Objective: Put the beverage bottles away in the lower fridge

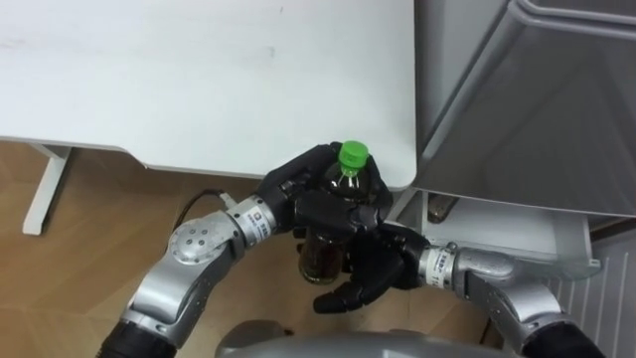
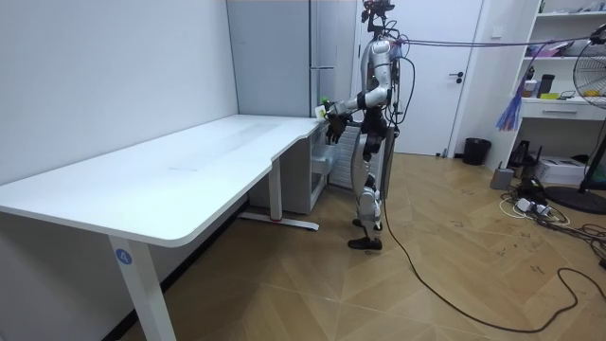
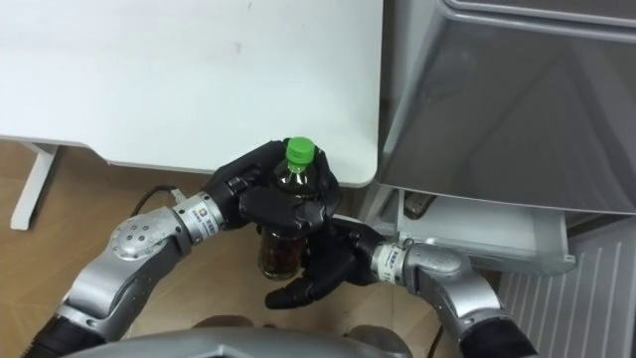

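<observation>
A dark drink bottle (image 1: pixel 350 164) with a green cap (image 3: pixel 300 151) stands upright in the air, just off the table's near corner. My left hand (image 1: pixel 298 189) is shut on its upper body, with fingers wrapped round below the cap. My right hand (image 1: pixel 368 276) is open and sits low beside the bottle's base, fingers spread toward it. The grey fridge (image 1: pixel 537 109) rises to the right. Its lower drawer (image 1: pixel 497 221) is pulled out toward me. In the room view I stand upright at the table's far end, in front of the fridge (image 2: pixel 284 57).
The white table (image 1: pixel 199 70) spans the upper left, its rounded corner close to the bottle. A white table leg (image 1: pixel 45 184) stands on the wooden floor at the left. A white ribbed panel (image 1: pixel 611 288) lies at the lower right, under the drawer.
</observation>
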Tool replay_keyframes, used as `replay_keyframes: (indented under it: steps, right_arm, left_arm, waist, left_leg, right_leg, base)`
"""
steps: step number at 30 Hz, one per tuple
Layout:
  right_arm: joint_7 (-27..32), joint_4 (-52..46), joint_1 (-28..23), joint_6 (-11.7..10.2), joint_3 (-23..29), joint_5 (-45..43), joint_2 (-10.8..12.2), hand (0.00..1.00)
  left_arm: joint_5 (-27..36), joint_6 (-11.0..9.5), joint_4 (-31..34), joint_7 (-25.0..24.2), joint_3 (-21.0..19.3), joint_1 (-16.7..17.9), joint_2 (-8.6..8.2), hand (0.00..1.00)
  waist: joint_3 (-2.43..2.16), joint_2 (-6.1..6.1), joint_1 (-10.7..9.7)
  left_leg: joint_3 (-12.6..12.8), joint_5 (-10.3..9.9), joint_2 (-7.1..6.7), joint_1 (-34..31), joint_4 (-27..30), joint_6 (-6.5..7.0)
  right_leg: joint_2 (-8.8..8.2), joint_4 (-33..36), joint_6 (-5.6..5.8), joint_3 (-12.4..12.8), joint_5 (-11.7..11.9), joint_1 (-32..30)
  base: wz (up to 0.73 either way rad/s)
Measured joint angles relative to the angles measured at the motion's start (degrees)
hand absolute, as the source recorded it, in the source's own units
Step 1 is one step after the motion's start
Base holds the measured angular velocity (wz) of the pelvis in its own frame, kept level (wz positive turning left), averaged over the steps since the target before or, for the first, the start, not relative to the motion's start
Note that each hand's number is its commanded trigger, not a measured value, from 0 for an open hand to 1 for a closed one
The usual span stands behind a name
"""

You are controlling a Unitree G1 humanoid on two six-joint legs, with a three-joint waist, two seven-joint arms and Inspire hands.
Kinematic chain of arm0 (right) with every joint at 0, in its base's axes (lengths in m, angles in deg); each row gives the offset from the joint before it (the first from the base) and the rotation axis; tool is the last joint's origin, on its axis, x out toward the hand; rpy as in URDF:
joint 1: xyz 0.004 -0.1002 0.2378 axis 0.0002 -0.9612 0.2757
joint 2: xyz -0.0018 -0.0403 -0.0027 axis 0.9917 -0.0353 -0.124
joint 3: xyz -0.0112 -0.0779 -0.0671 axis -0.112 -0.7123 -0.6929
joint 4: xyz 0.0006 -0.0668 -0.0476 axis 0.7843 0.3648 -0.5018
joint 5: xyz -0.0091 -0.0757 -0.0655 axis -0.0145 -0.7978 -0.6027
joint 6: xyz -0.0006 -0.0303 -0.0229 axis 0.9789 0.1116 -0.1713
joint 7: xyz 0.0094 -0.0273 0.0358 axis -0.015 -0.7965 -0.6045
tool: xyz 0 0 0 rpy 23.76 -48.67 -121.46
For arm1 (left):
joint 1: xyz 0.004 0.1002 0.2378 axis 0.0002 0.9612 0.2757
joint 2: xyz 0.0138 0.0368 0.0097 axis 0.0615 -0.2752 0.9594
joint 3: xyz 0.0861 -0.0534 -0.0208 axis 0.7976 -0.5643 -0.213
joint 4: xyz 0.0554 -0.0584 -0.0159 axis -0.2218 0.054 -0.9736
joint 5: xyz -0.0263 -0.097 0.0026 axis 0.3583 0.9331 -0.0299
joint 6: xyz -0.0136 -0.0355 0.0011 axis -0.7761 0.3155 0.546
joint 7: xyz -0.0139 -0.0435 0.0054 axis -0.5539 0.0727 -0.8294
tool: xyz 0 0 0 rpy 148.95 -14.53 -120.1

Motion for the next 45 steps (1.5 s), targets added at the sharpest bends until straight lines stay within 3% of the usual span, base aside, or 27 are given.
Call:
replay_keyframes:
  steps: [11, 15, 16, 17, 19, 20, 29, 42, 43, 44, 45]
  right_arm:
    - [0.0, 0.3, 0.0, 0.1, -0.5, 1.4, -0.3, 0.00]
    - [0.0, 0.3, 0.0, 1.1, -0.7, 2.7, -0.3, 0.00]
    - [0.0, 0.3, 0.0, 1.2, -0.7, 3.1, -0.3, 0.05]
    - [0.1, 0.3, -0.1, 1.4, -0.7, 3.7, -0.3, 0.25]
    - [0.7, 0.3, -0.2, 1.9, -1.0, 5.0, -0.3, 0.89]
    - [1.2, 0.3, -0.4, 1.9, -1.3, 5.7, -0.3, 1.00]
    - [4.9, 0.3, -0.4, 1.9, -2.5, 6.8, -0.1, 1.00]
    - [4.9, 0.3, -0.4, 0.9, -4.1, 7.8, 0.3, 1.00]
    - [4.9, 0.3, -0.4, 0.9, -4.1, 7.8, 0.3, 1.00]
    - [4.9, 0.3, -0.4, 0.9, -4.1, 7.9, 0.4, 1.00]
    - [4.9, 0.3, -0.4, 0.9, -4.2, 8.0, 0.4, 1.00]
  left_arm:
    - [0.0, 0.0, 0.0, 0.0, 0.2, 0.0, 0.14, 1.00]
    - [0.0, 0.0, 0.0, 0.0, 0.2, 0.0, 0.14, 1.00]
    - [0.0, 0.0, 0.0, 0.0, 0.3, 0.0, 0.14, 1.00]
    - [0.0, 0.0, 0.1, 0.0, 0.3, 0.0, 0.15, 1.00]
    - [-0.1, 0.0, 0.1, 0.0, 0.2, 0.0, 0.18, 1.00]
    - [-0.1, 0.0, 0.1, 0.0, 0.2, 0.0, 0.25, 1.00]
    - [0.1, 0.0, 0.3, 0.0, 1.6, 0.0, -0.03, 1.00]
    - [2.8, 0.4, 0.4, 0.0, 1.3, 0.1, -0.26, 1.00]
    - [2.9, 0.4, 0.4, 0.0, 1.2, 0.1, -0.31, 0.84]
    - [2.9, 0.4, 0.4, 0.0, 1.2, 0.1, -0.32, 0.53]
    - [2.8, 0.4, 0.4, 0.0, 1.2, 0.1, -0.32, 0.00]
  waist:
    - [-0.18, 0.06, 0.1]
    - [-0.18, 0.07, 0.1]
    - [-0.19, 0.07, 0.1]
    - [-0.19, 0.08, 0.2]
    - [-0.23, 0.14, 0.2]
    - [-0.26, 0.19, 0.2]
    - [-0.31, 0.47, 0.2]
    - [-0.26, 0.79, 0.1]
    - [-0.26, 0.79, 0.1]
    - [-0.26, 0.79, 0.2]
    - [-0.26, 0.78, 0.1]
  left_leg:
    - [0.1, 0.0, 0.02, 0.1, 0.2, 0.00]
    - [0.1, 0.0, 0.01, 0.2, 0.2, 0.00]
    - [0.1, 0.0, 0.01, 0.2, 0.2, 0.00]
    - [0.1, 0.0, 0.01, 0.2, 0.1, 0.00]
    - [0.1, 0.0, 0.00, 0.3, 0.0, 0.00]
    - [0.1, 0.0, 0.00, 0.4, 0.0, 0.00]
    - [0.1, 0.0, 0.00, 0.6, 0.0, 0.00]
    - [0.1, 0.0, 0.04, 1.0, -0.3, -0.01]
    - [0.1, 0.0, 0.03, 1.0, -0.3, -0.01]
    - [0.1, 0.0, 0.03, 1.0, -0.2, -0.01]
    - [0.1, 0.0, 0.02, 1.0, -0.2, -0.01]
  right_leg:
    - [0.01, 0.0, 0.00, 0.1, 0.0, 0.1]
    - [0.00, 0.0, 0.00, 0.1, 0.0, 0.1]
    - [0.00, 0.0, 0.00, 0.1, 0.0, 0.1]
    - [0.01, 0.0, 0.00, 0.1, 0.0, 0.1]
    - [0.02, 0.0, 0.01, 0.1, 0.0, 0.2]
    - [0.03, 0.0, 0.01, 0.1, 0.0, 0.3]
    - [0.03, -0.1, 0.01, 0.0, 0.0, 0.6]
    - [0.10, -0.1, 0.01, 0.0, 0.0, 0.9]
    - [0.10, -0.1, 0.01, 0.0, 0.0, 0.9]
    - [0.09, -0.1, 0.01, 0.0, 0.0, 0.9]
    - [0.09, -0.1, 0.01, 0.0, 0.0, 0.9]
  base:
    - [0.00]
    - [0.00]
    - [0.00]
    - [0.00]
    - [0.00]
    - [0.00]
    - [0.00]
    - [0.00]
    - [0.00]
    - [0.00]
    - [0.00]
